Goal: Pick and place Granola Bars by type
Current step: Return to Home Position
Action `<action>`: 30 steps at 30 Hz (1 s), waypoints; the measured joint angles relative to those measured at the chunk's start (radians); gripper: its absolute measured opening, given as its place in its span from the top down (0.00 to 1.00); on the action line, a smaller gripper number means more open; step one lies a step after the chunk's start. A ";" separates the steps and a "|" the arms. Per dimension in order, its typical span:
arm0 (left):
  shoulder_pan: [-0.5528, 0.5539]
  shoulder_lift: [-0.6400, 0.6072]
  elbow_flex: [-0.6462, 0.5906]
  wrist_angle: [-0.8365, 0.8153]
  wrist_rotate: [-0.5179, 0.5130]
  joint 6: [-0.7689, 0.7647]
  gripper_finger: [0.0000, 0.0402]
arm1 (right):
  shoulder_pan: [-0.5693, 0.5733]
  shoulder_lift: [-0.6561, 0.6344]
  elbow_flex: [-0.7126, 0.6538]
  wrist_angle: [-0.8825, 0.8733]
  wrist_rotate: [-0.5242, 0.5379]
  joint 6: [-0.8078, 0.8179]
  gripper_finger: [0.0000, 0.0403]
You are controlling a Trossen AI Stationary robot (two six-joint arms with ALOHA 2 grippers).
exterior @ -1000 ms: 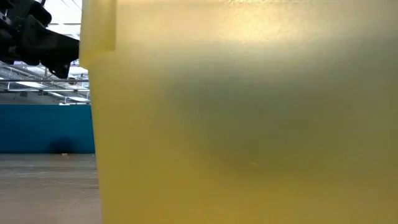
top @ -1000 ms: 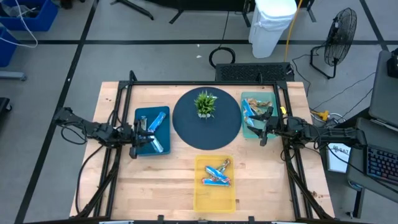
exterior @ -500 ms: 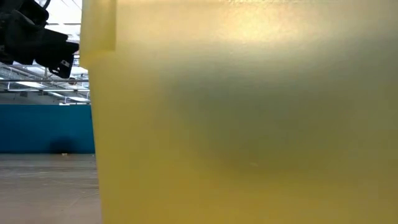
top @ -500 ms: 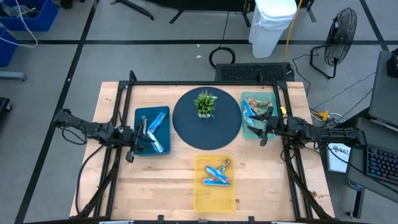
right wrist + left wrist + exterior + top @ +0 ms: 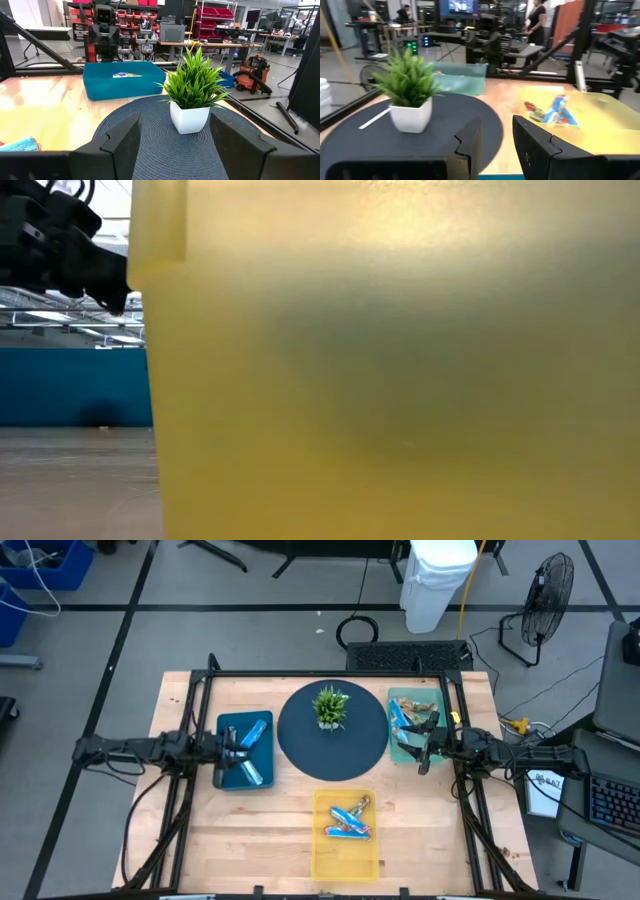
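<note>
Granola bars lie in three bins, and the sorting looks nearly done. I take the round dark mat on the wooden surface as the centre of the clock. The yellow bin at 6 o'clock holds a small pile of bars in mixed wrappers. The blue bin at 9 o'clock holds a few blue and silvery bars. The teal bin at 3 o'clock has a couple of blue bars and a few brownish ones; I judge these are what is left, if this bin is the source.

The left gripper hangs over the blue bin, released and empty. The right gripper hangs over the teal bin, also spread and empty. A potted plant stands on the mat toward 12 o'clock.

Both arms have free room to draw outward toward 9 and 3 o'clock; only the bin rims under them are near.
</note>
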 joint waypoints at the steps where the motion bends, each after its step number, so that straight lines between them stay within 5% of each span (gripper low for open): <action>1: 0.020 0.000 0.000 -0.002 0.009 0.000 0.72 | 0.000 0.000 0.000 0.000 0.000 0.000 0.44; 11: 0.153 0.000 -0.001 -0.010 0.053 0.030 0.72 | 0.000 0.000 0.000 0.000 0.000 0.000 0.44; 30: 0.160 -0.003 0.016 -0.039 -0.046 0.061 0.72 | 0.000 0.000 0.000 0.000 0.000 0.000 0.44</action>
